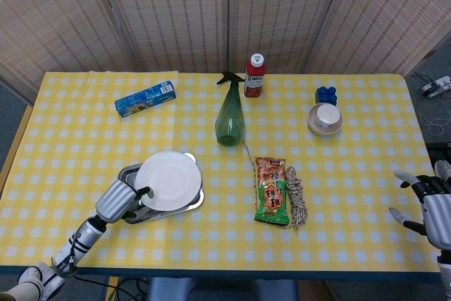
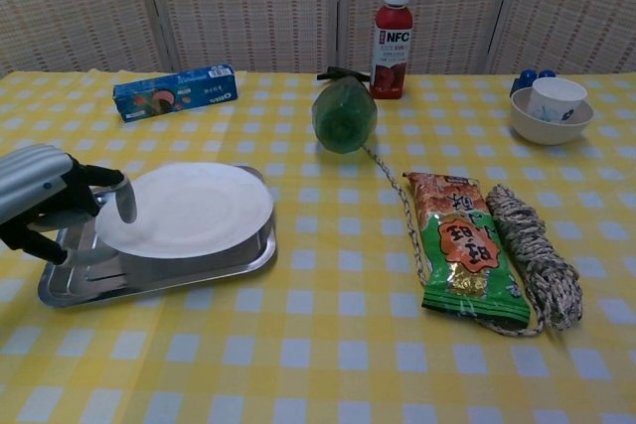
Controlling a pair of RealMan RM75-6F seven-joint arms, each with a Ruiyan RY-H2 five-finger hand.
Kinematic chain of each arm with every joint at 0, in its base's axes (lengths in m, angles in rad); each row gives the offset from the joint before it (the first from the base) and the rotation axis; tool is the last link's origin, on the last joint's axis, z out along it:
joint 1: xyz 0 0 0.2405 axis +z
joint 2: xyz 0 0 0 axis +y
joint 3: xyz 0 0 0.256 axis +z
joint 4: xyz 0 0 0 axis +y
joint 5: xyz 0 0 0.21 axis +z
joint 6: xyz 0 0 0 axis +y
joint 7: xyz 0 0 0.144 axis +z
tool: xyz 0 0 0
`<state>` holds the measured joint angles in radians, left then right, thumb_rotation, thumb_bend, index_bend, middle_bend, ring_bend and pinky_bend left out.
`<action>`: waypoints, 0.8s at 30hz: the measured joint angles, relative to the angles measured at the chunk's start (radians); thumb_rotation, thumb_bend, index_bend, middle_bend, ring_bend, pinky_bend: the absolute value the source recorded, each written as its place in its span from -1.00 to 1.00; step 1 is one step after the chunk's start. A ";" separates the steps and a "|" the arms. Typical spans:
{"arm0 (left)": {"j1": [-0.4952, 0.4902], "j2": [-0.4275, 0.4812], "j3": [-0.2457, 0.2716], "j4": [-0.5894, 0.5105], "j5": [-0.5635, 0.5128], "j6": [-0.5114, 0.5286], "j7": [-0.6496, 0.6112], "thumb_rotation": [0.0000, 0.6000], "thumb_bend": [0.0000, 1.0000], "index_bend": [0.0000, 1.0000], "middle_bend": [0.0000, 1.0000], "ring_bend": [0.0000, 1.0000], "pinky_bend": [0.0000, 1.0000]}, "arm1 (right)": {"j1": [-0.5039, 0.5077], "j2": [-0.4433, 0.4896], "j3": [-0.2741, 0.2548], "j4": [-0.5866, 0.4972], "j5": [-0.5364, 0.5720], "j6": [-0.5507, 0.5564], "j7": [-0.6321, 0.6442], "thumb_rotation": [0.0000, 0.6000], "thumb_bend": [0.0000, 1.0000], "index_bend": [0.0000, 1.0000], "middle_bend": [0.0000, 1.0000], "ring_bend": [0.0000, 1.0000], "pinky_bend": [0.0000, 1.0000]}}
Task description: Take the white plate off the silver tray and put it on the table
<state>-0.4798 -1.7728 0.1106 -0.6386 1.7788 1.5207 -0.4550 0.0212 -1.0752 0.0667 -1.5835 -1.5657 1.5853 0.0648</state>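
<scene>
The white plate [image 1: 168,180] [image 2: 187,209] hangs tilted, its near edge raised, a little above the silver tray [image 1: 184,200] [image 2: 199,267], with tray floor showing beneath it. My left hand [image 1: 120,200] [image 2: 45,201] holds the plate by its left rim, a finger over the top edge and the others under it. My right hand [image 1: 431,201] sits at the right edge of the head view, off the table's near right corner, fingers spread and holding nothing. The chest view does not show it.
Right of the tray lie a snack packet [image 1: 272,189] [image 2: 460,257] and a coil of rope [image 1: 294,195] [image 2: 533,253]. Behind are a green spray bottle [image 1: 229,121] lying on its side, a red juice bottle [image 1: 254,75], a blue box [image 1: 144,98], and a cup in a bowl [image 1: 325,118].
</scene>
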 measured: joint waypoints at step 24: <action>0.003 -0.013 0.002 0.002 0.004 0.073 -0.055 1.00 -0.14 0.37 1.00 1.00 1.00 | 0.005 0.001 -0.002 -0.001 0.001 -0.009 -0.003 1.00 -0.76 -0.47 -0.14 -0.40 -0.45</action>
<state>-0.4768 -1.7858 0.1128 -0.6368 1.7825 1.5940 -0.5104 0.0259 -1.0745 0.0643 -1.5848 -1.5648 1.5758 0.0617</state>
